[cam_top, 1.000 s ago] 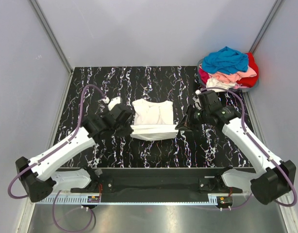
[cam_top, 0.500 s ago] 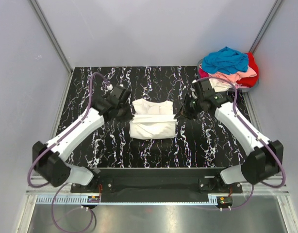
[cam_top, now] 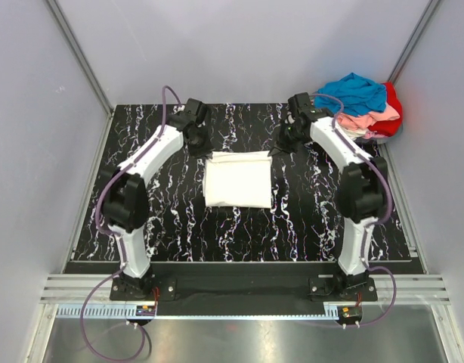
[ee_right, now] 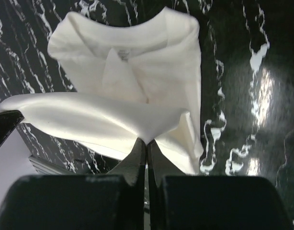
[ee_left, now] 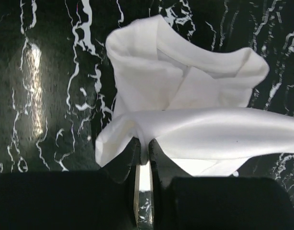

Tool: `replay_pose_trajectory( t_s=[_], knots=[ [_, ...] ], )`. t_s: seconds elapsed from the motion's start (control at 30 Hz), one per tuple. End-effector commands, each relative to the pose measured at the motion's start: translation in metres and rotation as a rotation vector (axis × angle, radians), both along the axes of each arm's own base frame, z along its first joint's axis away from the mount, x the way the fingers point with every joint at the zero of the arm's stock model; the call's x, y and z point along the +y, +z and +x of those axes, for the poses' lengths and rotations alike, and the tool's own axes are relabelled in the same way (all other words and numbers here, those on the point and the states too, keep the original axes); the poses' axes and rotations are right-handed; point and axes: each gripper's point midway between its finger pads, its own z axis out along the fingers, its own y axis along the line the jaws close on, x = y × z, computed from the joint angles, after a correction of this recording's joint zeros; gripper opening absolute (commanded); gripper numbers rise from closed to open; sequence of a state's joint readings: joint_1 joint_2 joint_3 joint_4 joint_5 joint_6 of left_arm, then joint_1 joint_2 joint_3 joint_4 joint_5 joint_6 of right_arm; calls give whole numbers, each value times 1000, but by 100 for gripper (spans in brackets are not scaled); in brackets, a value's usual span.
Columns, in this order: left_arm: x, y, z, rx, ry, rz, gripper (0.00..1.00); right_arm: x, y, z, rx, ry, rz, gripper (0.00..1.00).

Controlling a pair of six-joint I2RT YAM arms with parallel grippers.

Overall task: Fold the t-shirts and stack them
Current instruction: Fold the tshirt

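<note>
A cream-white t-shirt (cam_top: 236, 179) lies folded in the middle of the black marbled table (cam_top: 307, 219). My left gripper (cam_top: 204, 149) is shut on its far left corner, and the pinched cloth shows in the left wrist view (ee_left: 195, 129). My right gripper (cam_top: 274, 147) is shut on its far right corner, seen in the right wrist view (ee_right: 113, 120). Both hold the folded-over edge at the far side of the shirt. A heap of other t-shirts sits at the back right: bright blue (cam_top: 357, 92), pale pink (cam_top: 360, 119), red (cam_top: 394, 106) and cream (cam_top: 344, 130).
The heap rests in a round dark basket (cam_top: 383, 138) at the table's back right corner, close to my right arm. Grey walls stand on the left, back and right. Both arms reach far forward over the table's sides.
Both grippers have carried the shirt's near edge away from the bases to the far edge, folding it in half. The arms have stretched out toward the back of the table.
</note>
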State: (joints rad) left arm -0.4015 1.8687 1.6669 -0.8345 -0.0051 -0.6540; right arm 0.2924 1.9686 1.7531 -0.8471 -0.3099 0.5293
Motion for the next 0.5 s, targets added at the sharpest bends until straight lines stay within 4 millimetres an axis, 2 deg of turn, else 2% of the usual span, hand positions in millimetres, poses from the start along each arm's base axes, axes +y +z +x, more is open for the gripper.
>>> replay_pose_trajectory(
  t_s=[0.0, 0.03, 0.07, 0.1, 0.13, 0.17, 0.23, 0.27, 0.33, 0.37, 0.4, 0.43, 0.47],
  knots=[
    [2, -7, 36, -9, -52, -19, 10, -7, -19, 26, 25, 12, -4, 0],
    [6, -14, 43, 5, -50, -21, 10, -7, -15, 38, 7, 2, 10, 0],
    [7, -34, 47, 46, -49, -10, 10, -4, -30, 42, 37, 9, 22, 0],
    [6, -32, 55, 38, -57, -15, 11, -2, -27, 52, 18, 6, 32, 0],
    [10, -40, 60, 49, -55, -19, 11, -2, -31, 55, 26, 5, 35, 0],
    [9, -52, 65, 64, -61, -18, 11, -2, -47, 58, 56, 7, 33, 0],
    [10, -54, 76, 53, -69, -27, 15, -2, -49, 67, 53, 4, 33, 0],
    [10, -67, 79, 74, -72, -26, 16, -3, -60, 70, 68, 1, 36, 0],
    [13, -74, 85, 89, -64, -35, 20, -4, -64, 79, 66, -13, 45, 0],
    [12, -81, 92, 93, -64, -46, 22, -4, -74, 80, 90, -21, 52, 3],
    [10, -81, 97, 87, -69, -65, 27, -9, -76, 85, 92, -37, 54, 12],
    [12, -83, 103, 87, -60, -70, 40, -10, -73, 91, 84, -46, 64, 26],
    [12, -82, 112, 81, -54, -77, 43, -10, -80, 94, 98, -55, 68, 55]
  ],
)
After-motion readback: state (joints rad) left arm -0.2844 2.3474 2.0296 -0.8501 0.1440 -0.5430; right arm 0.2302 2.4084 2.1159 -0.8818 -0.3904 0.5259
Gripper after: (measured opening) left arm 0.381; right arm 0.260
